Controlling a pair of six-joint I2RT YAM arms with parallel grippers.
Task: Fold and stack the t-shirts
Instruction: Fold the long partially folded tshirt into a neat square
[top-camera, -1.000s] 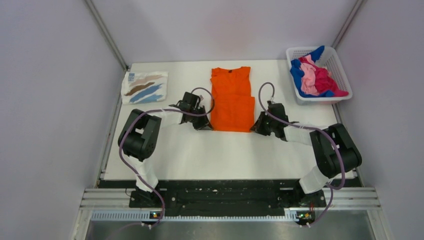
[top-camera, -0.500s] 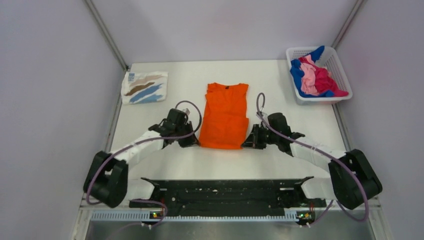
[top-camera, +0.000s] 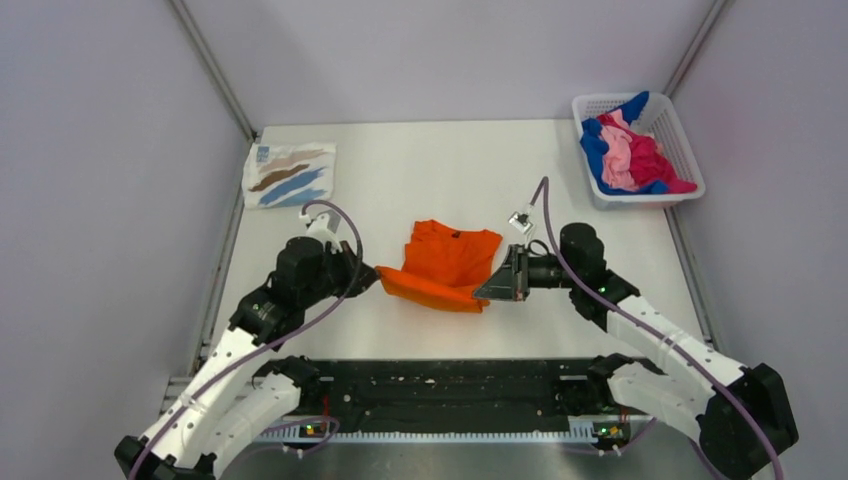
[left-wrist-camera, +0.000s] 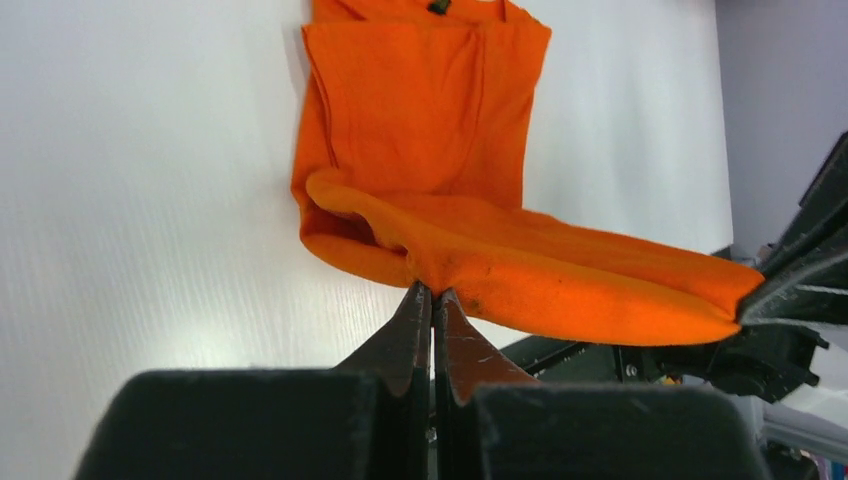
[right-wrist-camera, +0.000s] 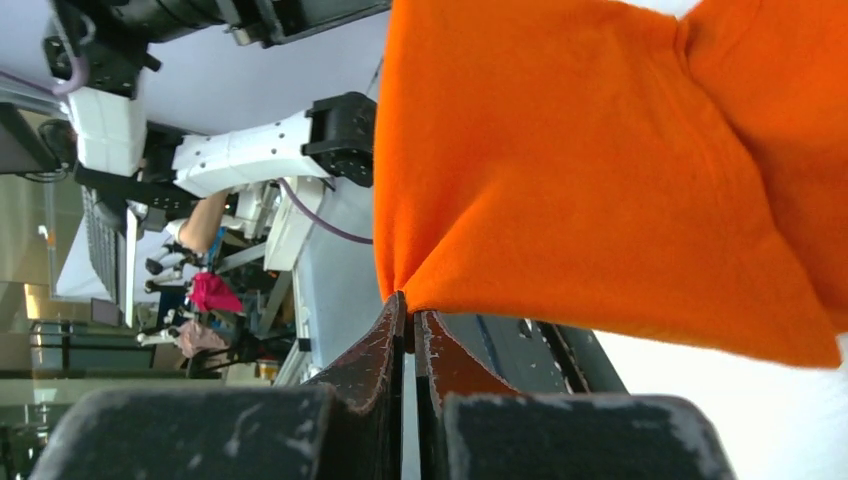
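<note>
Two grippers share one garment. The left gripper (left-wrist-camera: 432, 295) has its dark tapered jaws pressed tight on the near left corner of the plain orange t-shirt (top-camera: 445, 262), and the right gripper (right-wrist-camera: 410, 300) is clamped the same way on the near right corner, the cloth puckering into small creases where each tip bites. The shirt's collar end lies flat on the white table (top-camera: 400, 170) around its middle, with the sides folded inward into a narrow panel. Its near hem hangs off the surface between the two claws as a thick, rounded, slightly sagging band. The fabric looks soft and matte, a fine knit with a faint fuzz at the edges. The tabletop shows fine parallel ribbing in the left wrist view. At the far left corner a white t-shirt (top-camera: 290, 173) with brown and blue streaks lies folded into a rough square, well apart from both arms. At the far right corner sits a rectangular white plastic lattice basket (top-camera: 640, 197), holding a crumpled heap of a blue shirt (top-camera: 597, 150), a pink shirt (top-camera: 622, 150) and a magenta shirt (top-camera: 655, 160), with some blue cloth spilling over the rim.
</note>
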